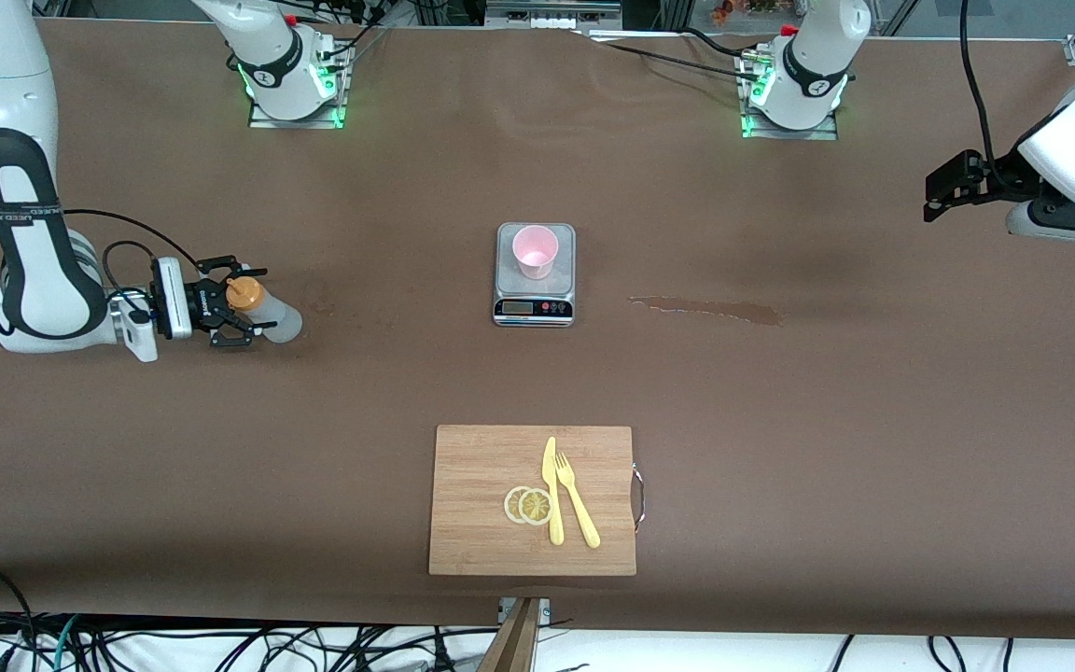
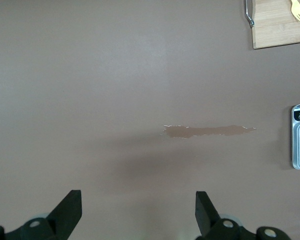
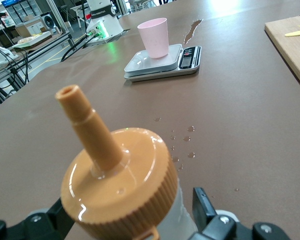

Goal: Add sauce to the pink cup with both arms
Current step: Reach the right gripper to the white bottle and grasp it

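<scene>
- Step in hand, as I judge it: the pick-up of the sauce bottle. Pouring has not begun.
- The bottle stands upright on the brown table at the right arm's end, well apart from the scale. Its orange cap points up.
- The right arm is bent low, its forearm level just above the table. Its gripper reaches in sideways, with one finger on each side of the bottle's cap end. The jaws are spread wide and not yet clenched; the right wrist view shows a gap between the bottle and the finger.
- The pink cup stands upright on the scale's platform, mid-table. It looks empty.
- The left arm waits. Its gripper hangs high over the left arm's end of the table, jaws released and holding nothing. A brown stain marks the table below it.
- Nearer the front camera lies a cutting board with two lemon slices, a yellow knife and a fork. None of these belongs to the task.
- Next move, by my reading: close the right fingers on the bottle's neck end, lift it, and carry it toward the cup. The grip must be firm enough to hold a smooth round bottle, yet not squeeze sauce out early.
- A few droplets already spot the table near the bottle.
</scene>
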You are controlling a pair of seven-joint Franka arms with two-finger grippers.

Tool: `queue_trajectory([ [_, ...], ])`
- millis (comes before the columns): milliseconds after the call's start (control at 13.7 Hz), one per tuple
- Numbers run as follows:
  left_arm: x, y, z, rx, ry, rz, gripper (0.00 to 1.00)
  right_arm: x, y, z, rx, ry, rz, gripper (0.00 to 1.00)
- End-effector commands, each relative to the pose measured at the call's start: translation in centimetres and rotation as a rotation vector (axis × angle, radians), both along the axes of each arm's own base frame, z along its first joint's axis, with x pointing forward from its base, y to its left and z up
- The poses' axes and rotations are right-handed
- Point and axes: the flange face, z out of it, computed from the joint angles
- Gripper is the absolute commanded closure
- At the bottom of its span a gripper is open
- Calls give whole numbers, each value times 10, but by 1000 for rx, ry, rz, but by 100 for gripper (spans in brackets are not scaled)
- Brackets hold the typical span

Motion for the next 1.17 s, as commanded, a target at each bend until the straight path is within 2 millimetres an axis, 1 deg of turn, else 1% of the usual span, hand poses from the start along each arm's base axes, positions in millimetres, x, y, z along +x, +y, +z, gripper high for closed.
queue_trajectory([
  [0,0,3,6,21,2,-20,0,5,1,-3,13,-18,-6,6],
  [73,0,3,6,21,2,-20,0,5,0,-7,8,-16,-9,6],
  [220,1,4,6,22,2,-20,0,4,0,-9,6,-13,-8,9],
  [293,1,4,6,22,3,-20,0,4,1,-8,8,-13,-8,12],
  [366,1,4,6,21,2,-20,0,4,0,-9,6,-13,-8,17],
  [512,1,4,6,21,4,-19,0,4,0,-9,4,-13,-6,23],
  [732,1,4,6,21,4,-18,0,4,-1,-10,-3,-13,-1,24],
  [805,1,4,6,21,5,-18,0,4,-1,-9,-4,-15,1,27],
  [878,1,4,6,21,5,-20,0,4,-1,-9,-5,-14,2,35],
  [1024,0,4,6,21,4,-18,0,4,-2,-9,-7,-15,0,60],
  [1098,1,5,6,21,5,-17,0,8,-2,-6,-12,-25,2,70],
])
